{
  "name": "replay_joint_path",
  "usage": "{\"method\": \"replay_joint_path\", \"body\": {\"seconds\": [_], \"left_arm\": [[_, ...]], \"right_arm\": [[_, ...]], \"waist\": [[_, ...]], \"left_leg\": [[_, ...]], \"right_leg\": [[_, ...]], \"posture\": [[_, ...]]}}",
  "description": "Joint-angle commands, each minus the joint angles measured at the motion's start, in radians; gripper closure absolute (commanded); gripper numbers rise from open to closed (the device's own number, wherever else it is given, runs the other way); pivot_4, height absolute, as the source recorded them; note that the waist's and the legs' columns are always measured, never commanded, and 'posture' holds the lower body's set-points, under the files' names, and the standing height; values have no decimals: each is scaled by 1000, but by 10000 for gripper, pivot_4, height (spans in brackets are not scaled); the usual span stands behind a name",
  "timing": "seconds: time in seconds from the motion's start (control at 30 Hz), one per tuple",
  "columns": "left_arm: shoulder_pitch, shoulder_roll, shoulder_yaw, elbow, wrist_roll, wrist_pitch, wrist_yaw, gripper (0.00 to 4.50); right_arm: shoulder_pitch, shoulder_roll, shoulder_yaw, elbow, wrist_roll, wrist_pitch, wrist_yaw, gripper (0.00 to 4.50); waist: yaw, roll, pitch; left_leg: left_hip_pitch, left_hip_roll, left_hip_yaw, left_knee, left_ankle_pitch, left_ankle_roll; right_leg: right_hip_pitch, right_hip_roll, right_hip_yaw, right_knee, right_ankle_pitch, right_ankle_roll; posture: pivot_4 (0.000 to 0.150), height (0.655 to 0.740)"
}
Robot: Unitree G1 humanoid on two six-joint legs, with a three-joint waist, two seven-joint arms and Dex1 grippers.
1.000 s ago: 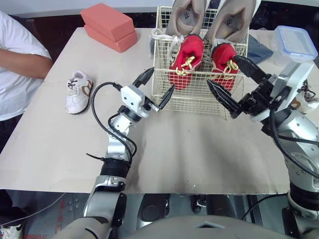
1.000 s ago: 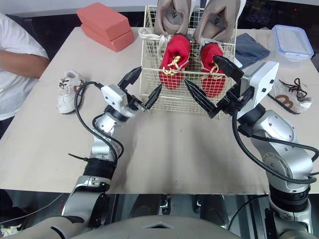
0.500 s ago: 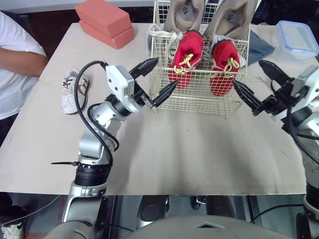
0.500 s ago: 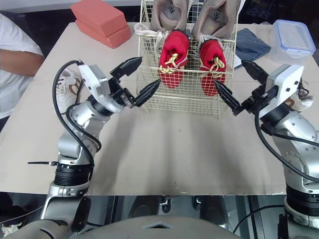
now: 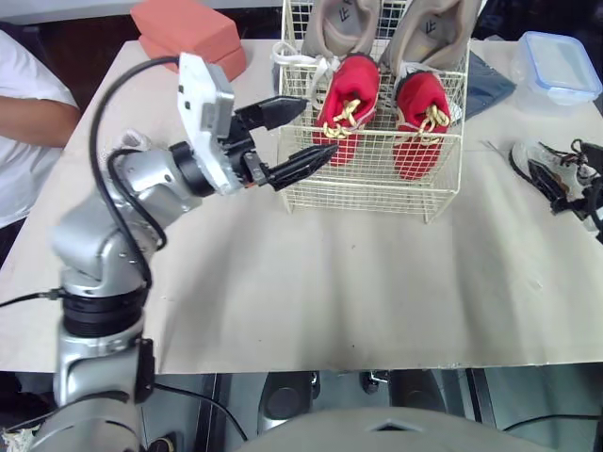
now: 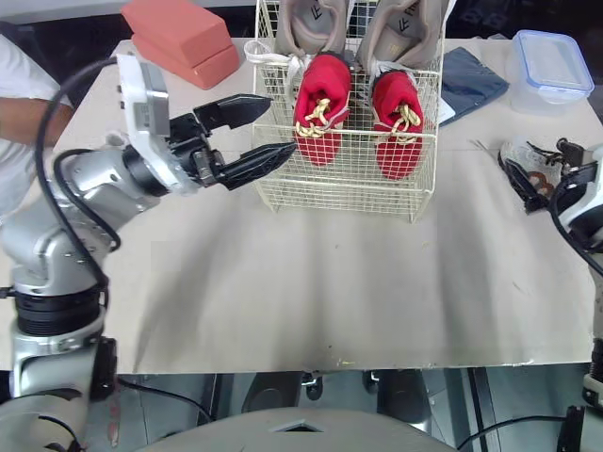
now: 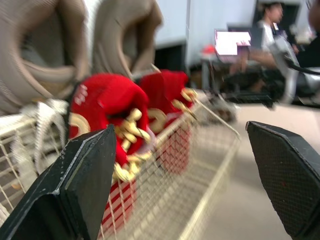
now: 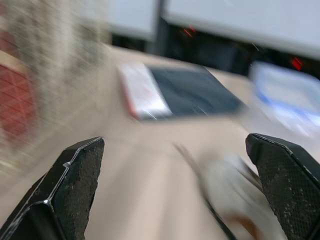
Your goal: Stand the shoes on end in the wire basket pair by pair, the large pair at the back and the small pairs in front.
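Note:
The wire basket (image 5: pixel 366 184) stands at the table's back. Two large grey shoes (image 5: pixel 344 24) stand on end at its rear, and two small red shoes (image 5: pixel 350 99) stand in front of them. My left gripper (image 5: pixel 316 127) is open and empty, raised beside the basket's front left corner, its fingers (image 7: pixel 85 185) pointing at the red shoes. My right gripper (image 5: pixel 549 155) is open at the table's right edge, its fingers still above a small white shoe (image 6: pixel 523 155) with brown trim. Another small white shoe (image 5: pixel 127 141) lies at the left, mostly hidden behind my left arm.
Two red bricks (image 5: pixel 184 28) are stacked at the back left. A lidded plastic box (image 5: pixel 561 66) and a blue cloth (image 5: pixel 485 80) lie at the back right. A person in a white shirt (image 5: pixel 28 122) sits at the table's left side.
My left arm has risen and drawn left, its open gripper staying by the basket's left front. My right arm has swung right, away from the basket, to the white shoe.

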Motion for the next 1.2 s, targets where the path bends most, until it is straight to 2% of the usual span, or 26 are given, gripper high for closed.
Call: {"method": "replay_joint_path", "body": {"seconds": [0.03,0.23,0.53,0.77,0.8,0.87,1.0,1.1,1.2], "left_arm": [[-24,85,55,-63,-98,89,-55,105],[-35,143,85,-76,-154,157,-50,105],[-48,145,111,-111,-244,218,9,105],[-26,179,138,-143,-313,266,49,105],[-23,183,143,-146,-320,270,53,0],[-17,189,148,-152,-335,273,59,0],[-11,197,145,-158,-331,263,49,0],[-21,188,136,-153,-326,243,13,0],[-33,180,118,-145,-310,221,-28,0]], "right_arm": [[-10,-63,-80,116,16,-51,94,0],[-59,-164,-94,407,5,-115,264,0],[-355,-259,62,947,-147,-243,406,0],[-525,-264,146,1158,-243,-321,446,0],[-535,-266,150,1173,-251,-331,447,5196],[-547,-269,154,1194,-263,-352,446,11222],[-546,-271,152,1216,-276,-386,448,31726],[-530,-272,136,1206,-267,-410,448,44385],[-514,-284,115,1187,-250,-429,454,44385]], "waist": [[-1,1,2],[0,1,4],[-4,0,6],[-7,0,6],[-6,0,6],[-4,0,6],[-5,0,6],[-3,0,6],[-2,0,6]], "left_leg": [[0,0,0,0,0,0],[1,0,1,0,0,0],[6,1,8,-1,0,-1],[9,1,11,-1,1,-1],[9,1,11,-1,1,-1],[9,2,11,-1,1,-1],[9,1,12,0,1,-1],[9,1,12,0,1,-2],[9,1,12,0,1,-2]], "right_leg": [[0,0,0,0,0,0],[0,0,2,1,0,0],[0,1,9,2,0,0],[0,1,12,3,0,0],[0,1,12,3,0,0],[0,1,12,3,0,0],[0,1,12,3,0,0],[0,1,12,4,0,0],[0,1,12,4,0,0]], "posture": [[1500,6860],[1500,6860],[1500,6860],[1500,6860],[1500,6860],[1500,6860],[1500,6860],[1500,6860],[1500,6860]]}}
